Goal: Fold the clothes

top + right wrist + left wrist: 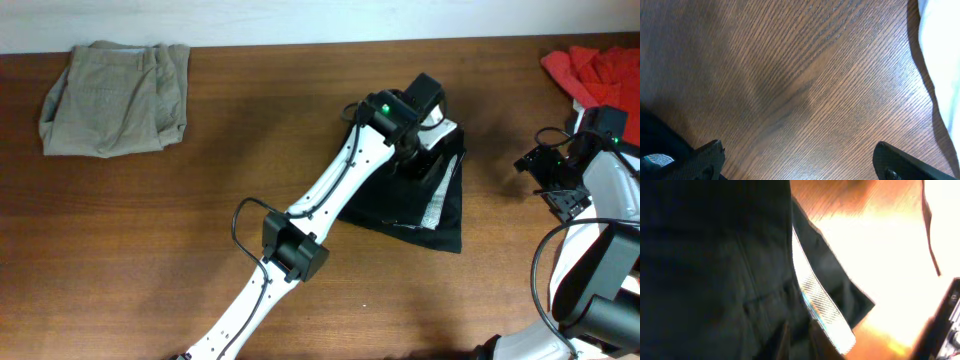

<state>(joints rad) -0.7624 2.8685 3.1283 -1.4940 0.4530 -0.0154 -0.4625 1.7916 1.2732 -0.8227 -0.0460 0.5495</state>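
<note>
Black shorts, lying mostly flat on the table under the left gripper, whose grip cannot be told but is perhaps on cloth, are best smoothed fully flat before folding, with the wide-spread right gripper brought across.

The table carries three lots of cloth. The folded shorts lie at its far left corner, well apart from everything else. The middle shorts lie right of centre. My left arm reaches over them from the near side, and my left gripper is above their far end. The shirts lie at the far right corner. My right gripper hangs over bare wood between the middle shorts and the shirts, touching neither.
</note>
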